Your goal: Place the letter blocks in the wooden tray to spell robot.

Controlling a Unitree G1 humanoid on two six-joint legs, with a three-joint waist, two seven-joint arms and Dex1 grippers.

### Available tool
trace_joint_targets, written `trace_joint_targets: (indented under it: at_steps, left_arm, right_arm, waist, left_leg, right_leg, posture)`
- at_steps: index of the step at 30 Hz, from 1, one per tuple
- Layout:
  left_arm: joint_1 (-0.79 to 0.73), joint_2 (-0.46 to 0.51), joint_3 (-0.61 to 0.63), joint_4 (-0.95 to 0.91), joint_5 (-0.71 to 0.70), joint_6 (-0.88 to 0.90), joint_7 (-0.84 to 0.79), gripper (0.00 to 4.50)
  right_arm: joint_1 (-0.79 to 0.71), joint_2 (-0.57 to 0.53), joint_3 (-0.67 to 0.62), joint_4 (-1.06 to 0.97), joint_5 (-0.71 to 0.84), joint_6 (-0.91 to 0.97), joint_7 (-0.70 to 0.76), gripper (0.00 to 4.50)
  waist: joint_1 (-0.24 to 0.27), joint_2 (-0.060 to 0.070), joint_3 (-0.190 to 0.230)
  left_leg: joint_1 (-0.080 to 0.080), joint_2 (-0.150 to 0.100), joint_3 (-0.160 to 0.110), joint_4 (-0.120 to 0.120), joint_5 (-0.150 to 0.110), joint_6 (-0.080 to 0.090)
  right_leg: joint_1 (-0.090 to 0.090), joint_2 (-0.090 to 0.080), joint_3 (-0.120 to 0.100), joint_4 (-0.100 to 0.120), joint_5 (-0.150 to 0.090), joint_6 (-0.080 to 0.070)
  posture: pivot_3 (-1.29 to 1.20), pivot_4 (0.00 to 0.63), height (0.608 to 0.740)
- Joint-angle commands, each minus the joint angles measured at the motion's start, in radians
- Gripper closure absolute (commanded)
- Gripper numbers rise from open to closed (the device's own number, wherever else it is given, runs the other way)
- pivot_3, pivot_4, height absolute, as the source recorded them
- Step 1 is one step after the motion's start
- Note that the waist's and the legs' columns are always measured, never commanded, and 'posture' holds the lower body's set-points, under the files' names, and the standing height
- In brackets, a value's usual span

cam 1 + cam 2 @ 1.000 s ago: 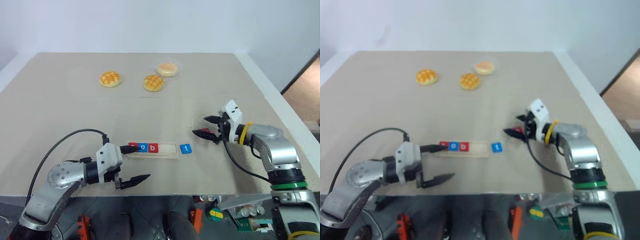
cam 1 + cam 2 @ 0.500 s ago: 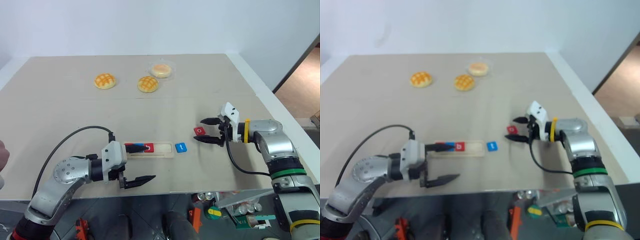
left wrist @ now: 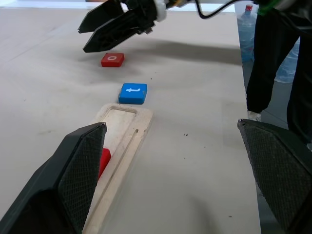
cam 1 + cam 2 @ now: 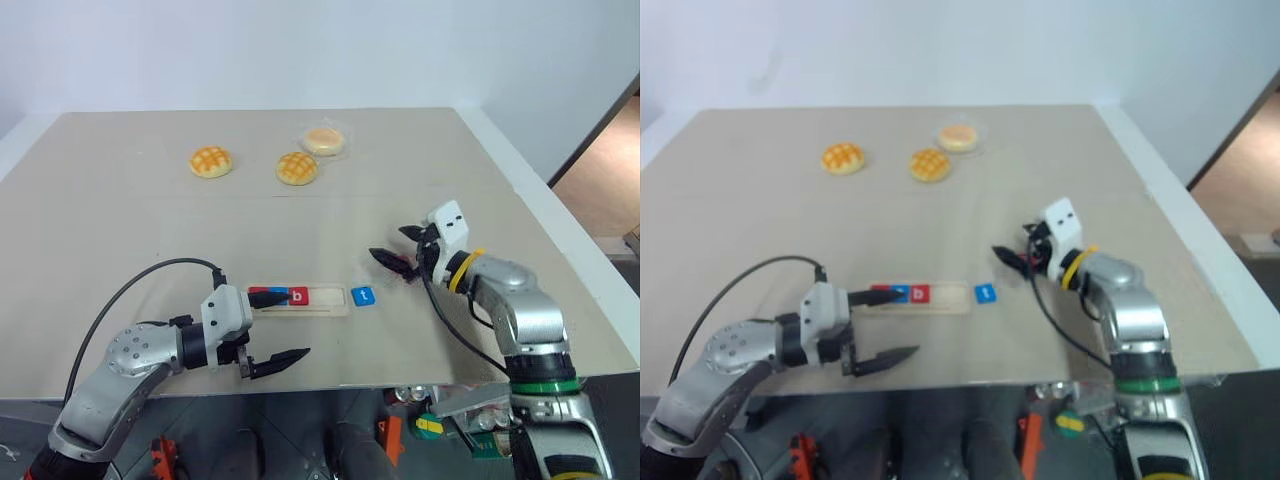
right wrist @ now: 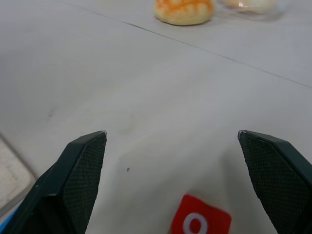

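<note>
At three o'clock of the wooden tray [image 4: 300, 300], the right gripper [image 4: 392, 262] has swung in over the red o block [image 3: 112, 59], jaws wide, nothing held; the blue t block [image 4: 363, 295] lies just beside the tray; left gripper [image 4: 268, 328] open, idle; pickup looks next.

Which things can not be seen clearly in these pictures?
- Left end of the wooden tray, eye views: the left gripper finger covers the first tile there; its letter is hidden.
- Red o block, right wrist view: cut off by the picture edge.
- Wrapped bun, eye views: too small for details.
</note>
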Motion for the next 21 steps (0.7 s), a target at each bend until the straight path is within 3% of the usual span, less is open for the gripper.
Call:
trace_joint_targets:
  at_steps: [1,6,21]
  left_arm:
    - [-0.001,0.009,0.023,-0.038,-0.005,-0.008,0.005,0.0]
    - [-0.005,-0.021,0.032,-0.034,-0.014,-0.013,0.042,0.0]
    - [-0.021,-0.06,0.034,-0.049,-0.096,0.086,0.098,0.0]
  right_arm:
    - [0.043,0.068,-0.049,-0.149,-0.04,0.087,-0.21,0.03]
    - [0.065,0.177,-0.081,-0.136,-0.079,0.074,-0.411,0.03]
    - [0.131,0.263,-0.063,-0.122,-0.074,0.099,-0.521,0.03]
  waist:
    - [0.0,0.0,0.0]
    - [0.0,0.0,0.0]
    - [0.0,0.0,0.0]
  left_leg:
    - [0.0,-0.001,0.002,0.0,0.0,0.0]
    - [0.001,-0.001,0.003,0.001,0.0,0.0]
    - [0.001,-0.001,0.003,-0.001,0.0,0.0]
  right_leg:
    - [0.0,-0.001,0.001,0.0,0.0,0.0]
    - [0.0,-0.001,0.003,0.0,0.0,-0.001]
    - [0.0,-0.001,0.003,-0.001,-0.001,0.0]
  posture:
    - [0.0,0.15,0.74]
    - [0.0,0.15,0.74]
    - [0.0,0.15,0.74]
